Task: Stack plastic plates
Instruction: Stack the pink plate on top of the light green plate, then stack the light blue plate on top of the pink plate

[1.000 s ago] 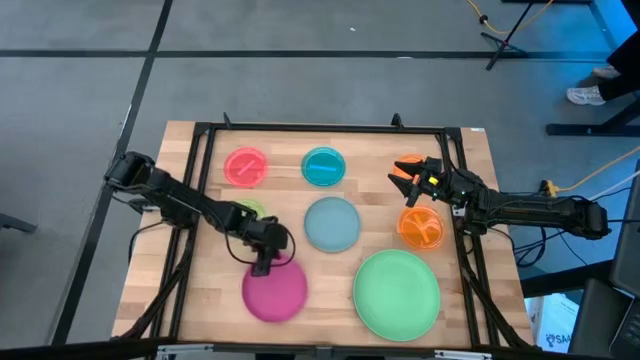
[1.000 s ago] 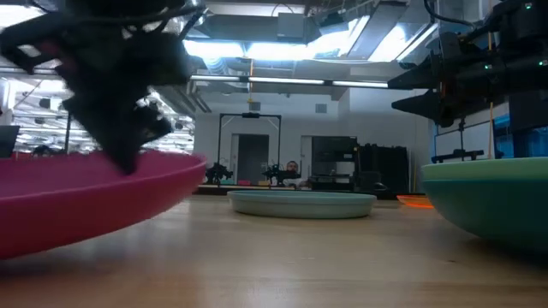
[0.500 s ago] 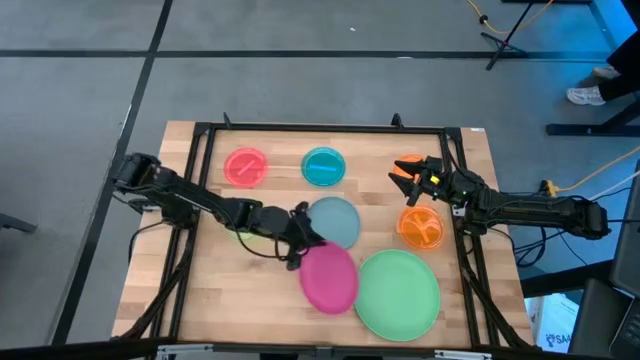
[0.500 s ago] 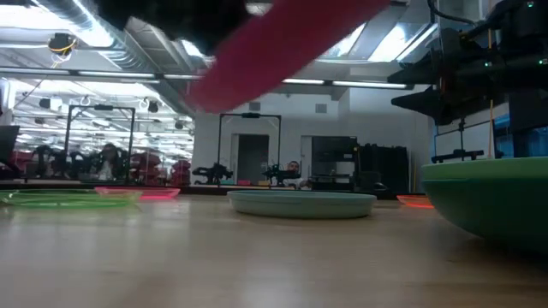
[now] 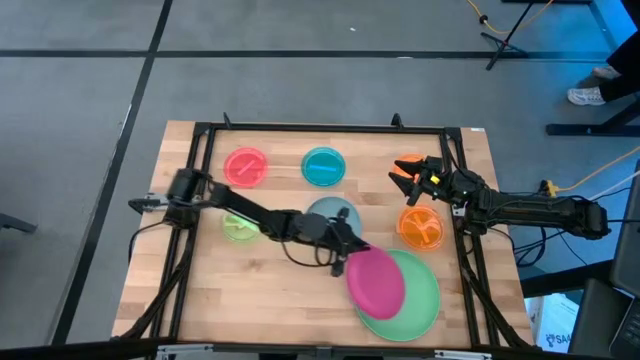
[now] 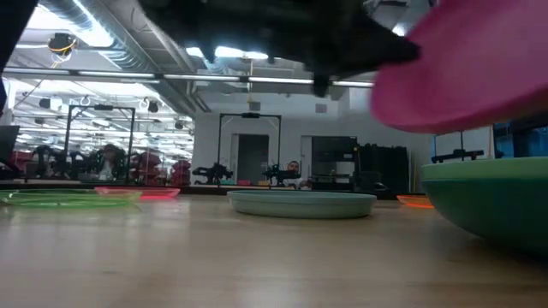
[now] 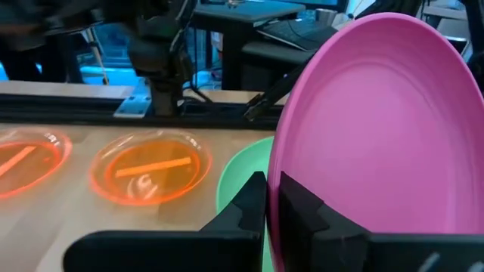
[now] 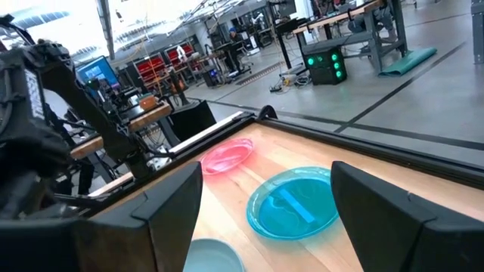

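High view: magenta plate point(image 5: 376, 281) now over mint green plate point(image 5: 412, 297).

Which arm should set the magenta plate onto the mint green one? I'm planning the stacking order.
Left. Its gripper already holds the magenta plate by the rim, above the mint green plate. The right gripper hangs open and empty near the orange plates.

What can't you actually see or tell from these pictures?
- Part of the mint green plate: high view, covered by the magenta plate held in the left gripper.
- Part of the grey-blue plate: high view, hidden under the left arm.
- Magenta plate's far edge: low view, cut off by the picture's edge.
- Right gripper: holding nothing that shows.
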Motion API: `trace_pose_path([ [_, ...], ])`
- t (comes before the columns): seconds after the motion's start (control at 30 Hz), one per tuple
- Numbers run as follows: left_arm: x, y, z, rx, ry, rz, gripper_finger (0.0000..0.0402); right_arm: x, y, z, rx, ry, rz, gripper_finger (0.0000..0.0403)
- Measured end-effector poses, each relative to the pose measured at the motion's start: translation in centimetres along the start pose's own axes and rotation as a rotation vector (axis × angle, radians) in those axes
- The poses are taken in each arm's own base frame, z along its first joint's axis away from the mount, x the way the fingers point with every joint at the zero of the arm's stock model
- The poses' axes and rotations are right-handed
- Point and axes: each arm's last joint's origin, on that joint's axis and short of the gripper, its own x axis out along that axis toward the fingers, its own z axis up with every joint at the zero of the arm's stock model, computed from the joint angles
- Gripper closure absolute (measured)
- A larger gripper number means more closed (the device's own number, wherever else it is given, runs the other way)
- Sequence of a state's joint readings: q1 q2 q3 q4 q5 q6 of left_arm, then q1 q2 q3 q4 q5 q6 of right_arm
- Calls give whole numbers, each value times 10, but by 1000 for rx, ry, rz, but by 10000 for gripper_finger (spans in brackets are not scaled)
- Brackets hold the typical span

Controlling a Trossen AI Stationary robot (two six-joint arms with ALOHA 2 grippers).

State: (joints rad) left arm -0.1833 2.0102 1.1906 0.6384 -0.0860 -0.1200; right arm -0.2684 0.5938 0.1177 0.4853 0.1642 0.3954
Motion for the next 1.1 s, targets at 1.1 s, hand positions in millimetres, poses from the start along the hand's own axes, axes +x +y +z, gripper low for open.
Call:
trace_pose_path([
  [1.1, 43, 0, -21, 26, 97, -28, 290, 0, 0, -2, 17, 37, 30, 120],
])
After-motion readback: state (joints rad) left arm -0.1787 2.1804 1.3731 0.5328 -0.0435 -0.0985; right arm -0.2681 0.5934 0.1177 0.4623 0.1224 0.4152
